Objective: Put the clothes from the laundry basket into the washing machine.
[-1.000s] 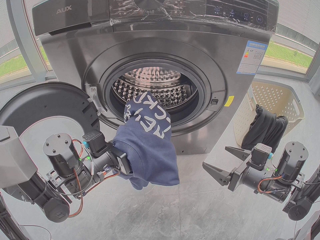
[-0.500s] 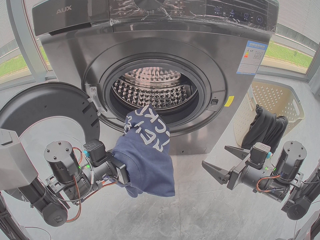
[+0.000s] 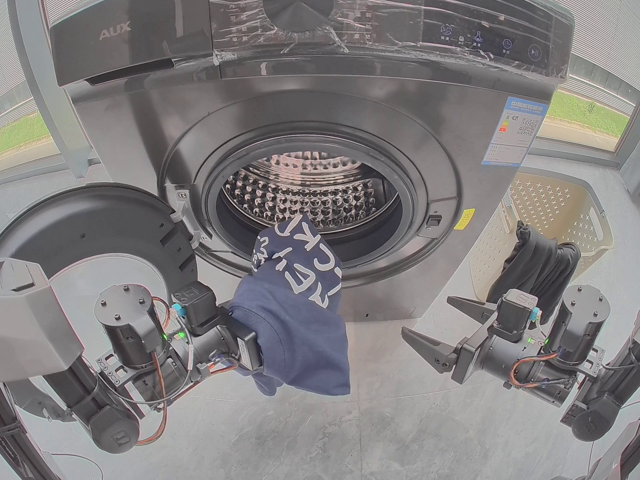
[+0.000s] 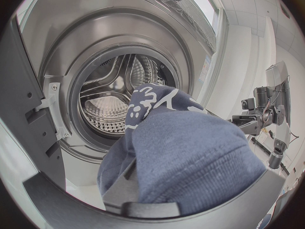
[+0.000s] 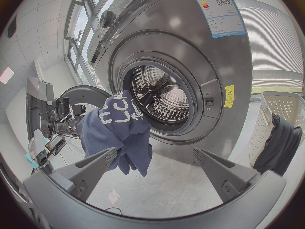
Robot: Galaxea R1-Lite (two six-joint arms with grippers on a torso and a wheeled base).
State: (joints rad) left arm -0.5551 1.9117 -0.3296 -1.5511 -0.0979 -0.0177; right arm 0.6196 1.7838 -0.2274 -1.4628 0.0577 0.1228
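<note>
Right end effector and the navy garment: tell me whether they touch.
Apart. Head view shows bare floor between the open right end effector and the navy garment.

Left arm (image 3: 130,321): black cylindrical joint housing, capped by a round plate ringed with small screws. Red and black cables looped beneath, green indicator lights, a blue tab beside a boxy black camera block at the wrist. Pale grey angular shell (image 3: 30,321) further back.

Right arm (image 3: 583,321): same black cylinder with screw-ringed cap, orange-red cable curling along the forearm, green light, blue tab on the camera block.

Right pincer (image 3: 427,316): two dark grey wedge-shaped fingers tapering to points, gridded grip pads near the tips, one round screw low on each.
</note>
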